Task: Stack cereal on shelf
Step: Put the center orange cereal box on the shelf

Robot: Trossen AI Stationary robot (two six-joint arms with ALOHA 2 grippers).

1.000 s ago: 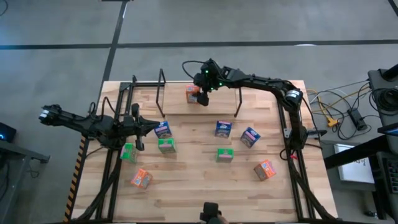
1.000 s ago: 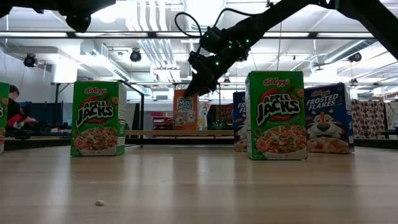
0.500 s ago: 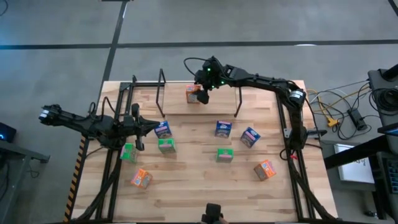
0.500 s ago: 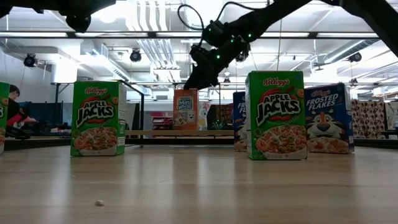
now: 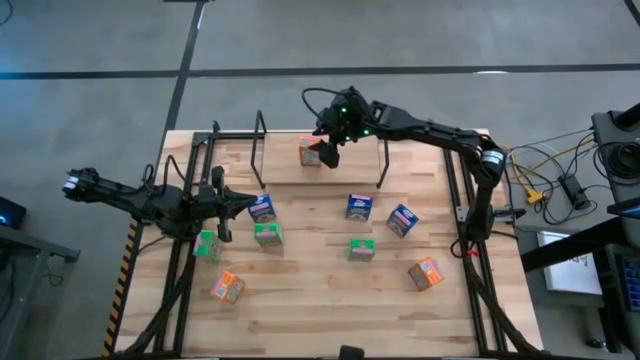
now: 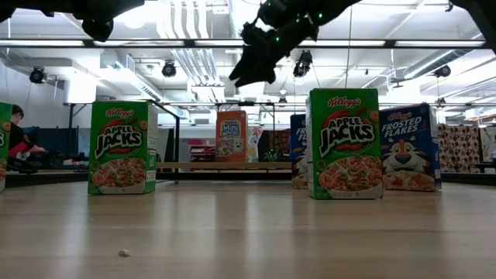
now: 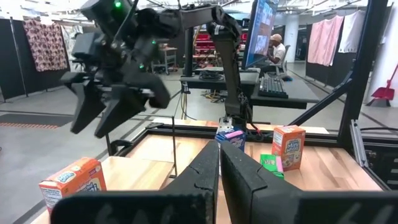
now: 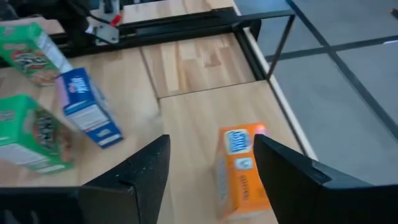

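Robotics lab (exposed ceiling ducts (image 6: 186, 62), partition curtains (image 7: 43, 43))

Even overhead light is falling on the table (image 5: 300, 300); shadows are staying short and soft. Ceiling fixtures (image 6: 178, 31) are glaring at 12 o'clock in the low view. The orange cereal box (image 8: 241, 168) is smearing with motion blur.

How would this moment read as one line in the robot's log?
right end effector: open, above orange box on shelf | left end effector: shut, waiting
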